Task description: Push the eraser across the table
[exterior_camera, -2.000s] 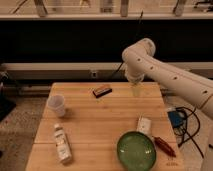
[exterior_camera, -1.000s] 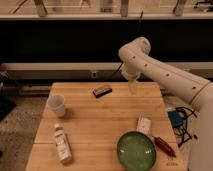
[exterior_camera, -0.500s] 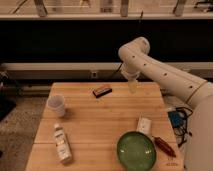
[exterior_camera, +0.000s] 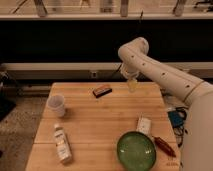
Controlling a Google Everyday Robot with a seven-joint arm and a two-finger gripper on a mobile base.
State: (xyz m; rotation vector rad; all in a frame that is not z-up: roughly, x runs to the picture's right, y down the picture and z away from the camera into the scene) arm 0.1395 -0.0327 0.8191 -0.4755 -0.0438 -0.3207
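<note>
On the table (exterior_camera: 100, 120), front right, sits a green bowl (exterior_camera: 136, 150) (only its green inside shows). A bottle (exterior_camera: 62, 143) lies front left, a white cup (exterior_camera: 56, 105) stands left, and a white box (exterior_camera: 144, 125) is just beside the bowl. The eraser (exterior_camera: 102, 91) lies near the far edge. My gripper (exterior_camera: 132, 86) hangs to its right, apart from it, fingers spread wide, holding nothing.

A wide band of dark panels (exterior_camera: 65, 40) is stretching across the back wall, with a pale sill (exterior_camera: 60, 16) running above it and a light ledge (exterior_camera: 50, 66) running below. Warm light is falling on the wooden table (exterior_camera: 100, 120), which is standing on a speckled grey floor (exterior_camera: 17, 135).
</note>
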